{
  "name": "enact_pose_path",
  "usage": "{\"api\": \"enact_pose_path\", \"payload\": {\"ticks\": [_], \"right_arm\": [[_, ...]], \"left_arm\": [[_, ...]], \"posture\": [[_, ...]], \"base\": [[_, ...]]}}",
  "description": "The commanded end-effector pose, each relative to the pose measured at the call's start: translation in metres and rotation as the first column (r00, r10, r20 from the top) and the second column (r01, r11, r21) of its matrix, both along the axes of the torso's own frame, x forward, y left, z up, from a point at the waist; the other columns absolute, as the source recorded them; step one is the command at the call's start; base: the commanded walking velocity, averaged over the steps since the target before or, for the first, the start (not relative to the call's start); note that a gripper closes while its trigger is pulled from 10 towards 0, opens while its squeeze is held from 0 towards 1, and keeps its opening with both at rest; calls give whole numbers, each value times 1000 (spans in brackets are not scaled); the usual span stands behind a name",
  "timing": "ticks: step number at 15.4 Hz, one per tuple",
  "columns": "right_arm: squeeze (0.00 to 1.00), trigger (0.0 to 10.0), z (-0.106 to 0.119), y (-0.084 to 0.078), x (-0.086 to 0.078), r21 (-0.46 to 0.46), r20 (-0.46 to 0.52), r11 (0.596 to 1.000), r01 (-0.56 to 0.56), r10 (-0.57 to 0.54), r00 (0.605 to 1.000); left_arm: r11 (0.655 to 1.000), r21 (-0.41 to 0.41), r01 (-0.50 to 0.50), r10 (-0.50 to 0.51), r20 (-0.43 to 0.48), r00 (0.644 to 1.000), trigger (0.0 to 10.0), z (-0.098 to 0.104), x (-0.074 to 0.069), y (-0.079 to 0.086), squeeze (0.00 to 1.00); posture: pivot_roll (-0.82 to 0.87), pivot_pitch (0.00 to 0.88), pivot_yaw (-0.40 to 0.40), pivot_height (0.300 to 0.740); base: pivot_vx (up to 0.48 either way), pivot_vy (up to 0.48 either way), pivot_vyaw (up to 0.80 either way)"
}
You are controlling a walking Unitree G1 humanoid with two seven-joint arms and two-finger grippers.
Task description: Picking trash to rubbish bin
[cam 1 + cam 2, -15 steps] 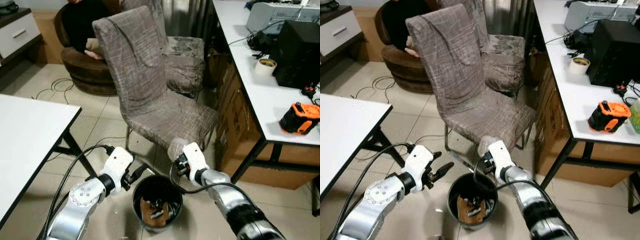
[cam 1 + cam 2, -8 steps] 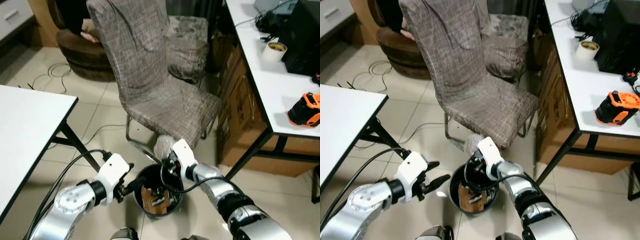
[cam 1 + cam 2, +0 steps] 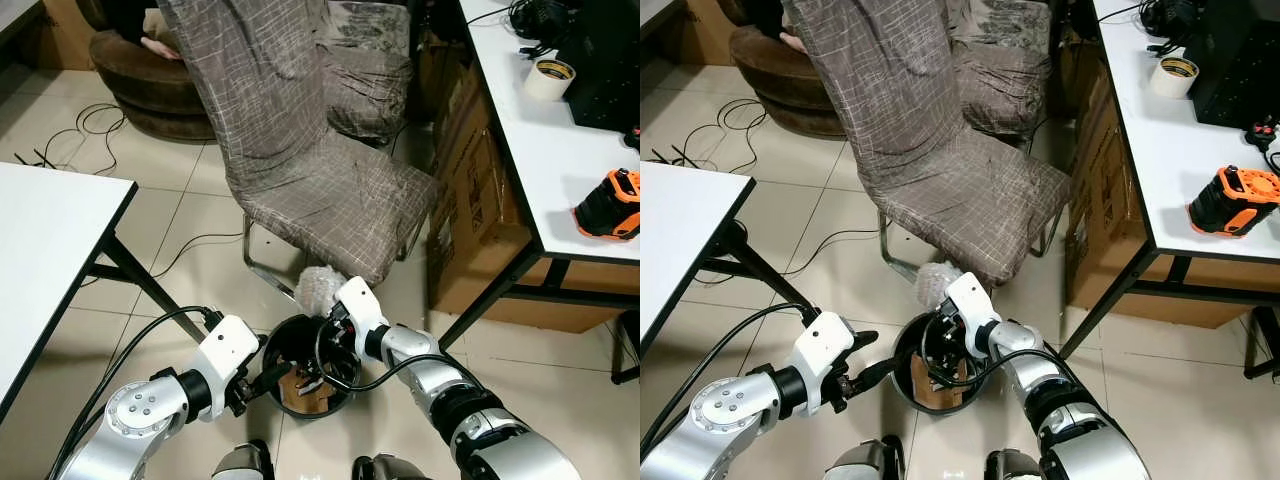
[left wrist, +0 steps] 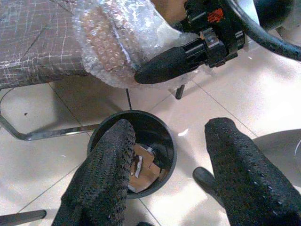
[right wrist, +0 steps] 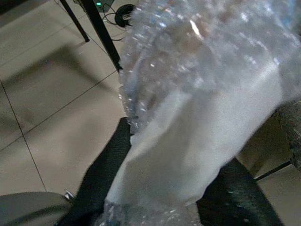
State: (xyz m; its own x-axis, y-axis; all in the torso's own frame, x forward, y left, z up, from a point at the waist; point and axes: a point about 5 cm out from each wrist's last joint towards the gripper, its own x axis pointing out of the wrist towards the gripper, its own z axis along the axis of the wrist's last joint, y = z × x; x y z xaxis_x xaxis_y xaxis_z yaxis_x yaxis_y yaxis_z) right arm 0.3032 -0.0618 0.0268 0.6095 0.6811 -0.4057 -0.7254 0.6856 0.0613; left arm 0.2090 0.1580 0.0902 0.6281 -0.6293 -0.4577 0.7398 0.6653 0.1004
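Observation:
A black round rubbish bin (image 3: 285, 328) stands on the tiled floor in front of me, with brown cardboard scraps (image 3: 300, 388) inside. My right gripper (image 3: 330, 305) is shut on a wad of clear bubble wrap (image 3: 318, 286), held just above the bin's far rim. In the right wrist view the bubble wrap (image 5: 202, 94) sits between the two black fingers (image 5: 101, 176). My left gripper (image 3: 268, 377) is open at the bin's left rim. The left wrist view looks past its spread fingers (image 4: 106, 179) at the bin (image 4: 162, 141) and the bubble wrap (image 4: 110, 44) above it.
A grey fabric chair (image 3: 300, 170) stands right behind the bin, its metal legs close by. A white table (image 3: 50, 250) is at my left. A white desk (image 3: 560, 150) at the right carries an orange tool (image 3: 610, 205) and a tape roll (image 3: 553, 78). Cardboard boxes (image 3: 470, 200) sit under it.
The camera has tilted down and closer to the bin. My right gripper has carried the bubble wrap toward the bin's far rim. My left gripper has come up to the bin's left rim.

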Motion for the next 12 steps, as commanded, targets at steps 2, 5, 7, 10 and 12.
{"api": "enact_pose_path", "payload": {"ticks": [2,5,7,10,12], "right_arm": [[1000,10000,-2,-1,-2,12,-8,1000,-3,3,1000],[1000,10000,-1,3,-2,25,-8,1000,-13,13,1000],[1000,10000,0,5,-1,27,-7,1000,-13,13,1000],[0,10000,0,-17,2,9,41,987,161,-161,986],[0,10000,3,-46,-16,53,72,936,347,-350,934]], "left_arm": [[1000,3,7,-7,-5,1000,10000,0,-3,-1,0],[1000,7,6,-6,-4,1000,10000,0,-3,-1,0],[1000,7,8,-8,-7,1000,10000,0,-3,-1,0],[982,-26,-188,188,29,982,10000,-2,12,5,0],[952,-74,-297,301,49,952,10000,-4,18,6,0]], "posture": [[46,195,-17,740],[51,190,-21,740],[49,187,-18,740],[17,147,-23,740],[-6,111,-31,740]], "base": [[0,0,0],[0,0,0],[0,0,0],[0,0,0],[0,0,0]]}}
